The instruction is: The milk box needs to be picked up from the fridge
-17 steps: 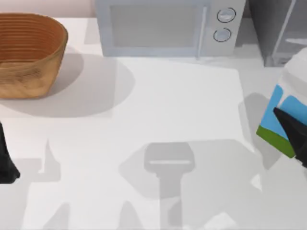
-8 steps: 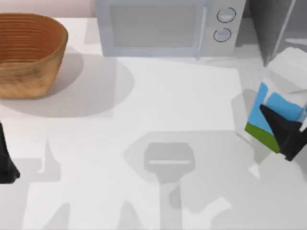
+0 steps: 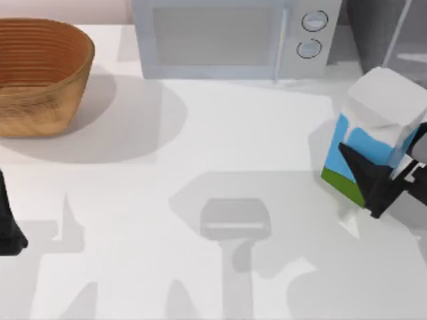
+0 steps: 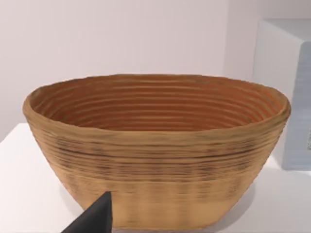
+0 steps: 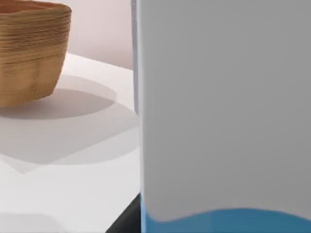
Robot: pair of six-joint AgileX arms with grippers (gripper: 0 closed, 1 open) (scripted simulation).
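Note:
The milk box (image 3: 373, 130), a white gable-top carton with a sky-blue band and green base strip, hangs tilted above the right side of the table. My right gripper (image 3: 377, 179) is shut on its lower part, one dark finger crossing the blue band. In the right wrist view the milk box (image 5: 223, 116) stands very close, with a dark finger (image 5: 127, 217) at its side. The fridge (image 3: 387, 40), dark grey with a pale-framed door, stands at the back right, behind the carton. My left gripper (image 3: 8, 227) is parked at the table's left edge.
A light grey microwave (image 3: 233, 37) with two round dials stands at the back centre. A wicker basket (image 3: 37, 73) sits at the back left; it faces the left wrist as basket (image 4: 155, 145). White table surface (image 3: 220, 147) lies between basket and carton.
My right gripper has carried the milk box leftward, away from the fridge and farther over the table. The left arm has not moved.

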